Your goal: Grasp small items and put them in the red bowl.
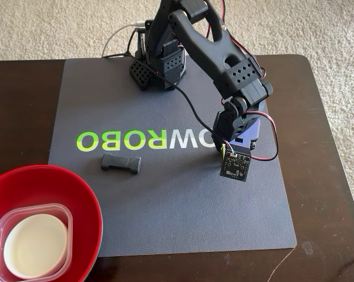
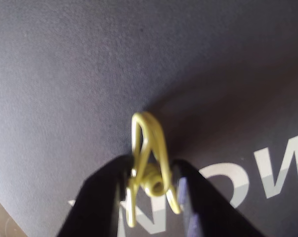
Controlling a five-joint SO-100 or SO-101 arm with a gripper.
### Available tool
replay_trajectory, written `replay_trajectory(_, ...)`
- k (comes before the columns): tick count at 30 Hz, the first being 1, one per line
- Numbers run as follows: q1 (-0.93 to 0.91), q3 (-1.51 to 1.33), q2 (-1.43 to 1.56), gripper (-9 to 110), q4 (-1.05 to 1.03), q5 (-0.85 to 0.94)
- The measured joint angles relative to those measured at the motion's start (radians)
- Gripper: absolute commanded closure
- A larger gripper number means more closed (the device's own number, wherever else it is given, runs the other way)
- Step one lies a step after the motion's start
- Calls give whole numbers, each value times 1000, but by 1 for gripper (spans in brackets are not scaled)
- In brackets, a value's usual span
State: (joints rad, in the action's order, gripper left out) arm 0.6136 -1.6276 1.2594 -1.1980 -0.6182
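In the wrist view a thin yellow-green clip (image 2: pixel 148 148) stands upright between the two dark fingers of my gripper (image 2: pixel 151 172), which is shut on it just above the grey mat. The fixed view shows the gripper (image 1: pixel 245 140) pointing down at the mat's right side, with the clip hidden beneath it. At the bottom left, the red bowl (image 1: pixel 77 188) holds a clear square plastic tub (image 1: pixel 62 211), and a white round bowl (image 1: pixel 33 247) rests inside that tub. A black rectangular buckle (image 1: pixel 121 163) lies on the mat, between the red bowl and the gripper.
A grey mat (image 1: pixel 182 217) with ROBO lettering covers most of the dark wooden table (image 1: pixel 323 205). The arm's base (image 1: pixel 159 64) stands at the mat's far edge, with cables trailing down to the wrist. Carpet lies beyond the table.
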Motion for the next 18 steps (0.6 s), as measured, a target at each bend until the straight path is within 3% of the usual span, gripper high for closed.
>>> replay_trajectory(10, -37, 17, 98, 102, -40, 61)
replay_trajectory(18, -350, 465, 169, 102, -357, 241)
